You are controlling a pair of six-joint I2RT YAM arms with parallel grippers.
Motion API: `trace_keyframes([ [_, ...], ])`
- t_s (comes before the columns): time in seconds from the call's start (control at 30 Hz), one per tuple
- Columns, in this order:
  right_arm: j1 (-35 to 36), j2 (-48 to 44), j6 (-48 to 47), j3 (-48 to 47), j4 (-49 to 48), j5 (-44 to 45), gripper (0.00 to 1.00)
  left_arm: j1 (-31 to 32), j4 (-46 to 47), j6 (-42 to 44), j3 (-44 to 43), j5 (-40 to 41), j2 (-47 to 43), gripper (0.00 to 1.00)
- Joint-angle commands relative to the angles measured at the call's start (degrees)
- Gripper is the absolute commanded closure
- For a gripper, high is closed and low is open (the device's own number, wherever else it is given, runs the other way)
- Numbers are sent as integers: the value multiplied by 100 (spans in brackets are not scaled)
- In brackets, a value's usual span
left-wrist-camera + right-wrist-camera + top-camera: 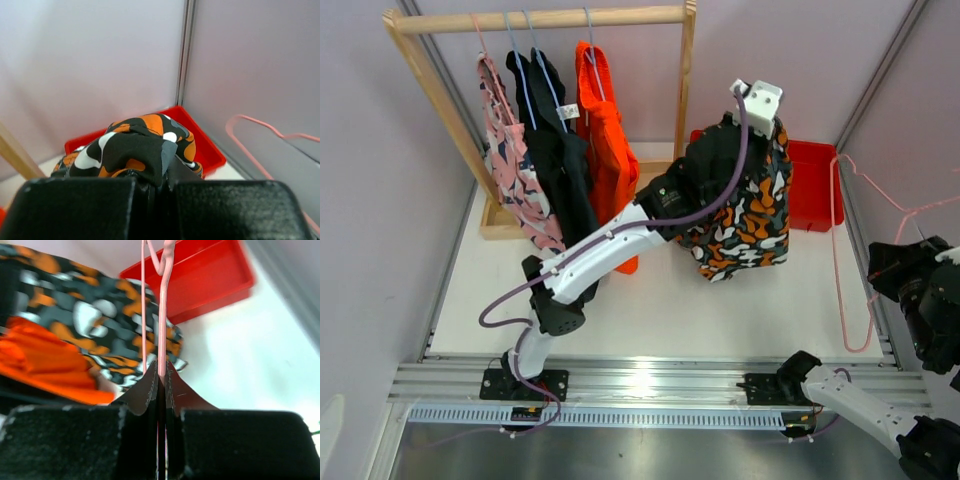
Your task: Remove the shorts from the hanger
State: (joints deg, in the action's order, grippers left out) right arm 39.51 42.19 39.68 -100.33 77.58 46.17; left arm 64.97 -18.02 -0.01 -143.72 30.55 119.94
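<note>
Left wrist view gives us the left hand (159,176) pressed together on a bunched fold of the shorts (132,145). They are black with orange and white blotches and rise just beyond its fingers at the centre of the frame. Behind the cloth a red tray (212,152) sits against the wall.

From the top camera we see the shorts hanging from that hand in the upper middle of the frame, over the white table (720,310) and partly covering the tray. We cannot tell whether the hem touches the table.

In the right wrist view the right hand (161,385) pinches the wire of a pink hanger (162,330) between closed fingers. That hanger is bare and stands at the right edge of the top view, well apart from the shorts.

At the upper left a wooden rack (540,18) carries four more garments (605,130): one pink patterned, two black and one orange.
</note>
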Motion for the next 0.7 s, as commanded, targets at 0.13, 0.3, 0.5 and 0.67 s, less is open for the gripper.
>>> trace_keyframes([
  [0.13,-145,-326,-294,804,-313,753,100,-652,2608,790,-780,-1612,152,100],
  [0.3,-145,-396,-400,1305,-674,718,100,-1503,3831,-58,-631,-1753,538,100],
  [0.5,-145,-466,-514,1885,-1060,700,100,-2172,4701,-1070,-702,-1956,1777,99],
  [0.67,-136,-449,-549,2272,-1411,665,100,-2208,4773,-1133,-631,-1982,2446,98],
])
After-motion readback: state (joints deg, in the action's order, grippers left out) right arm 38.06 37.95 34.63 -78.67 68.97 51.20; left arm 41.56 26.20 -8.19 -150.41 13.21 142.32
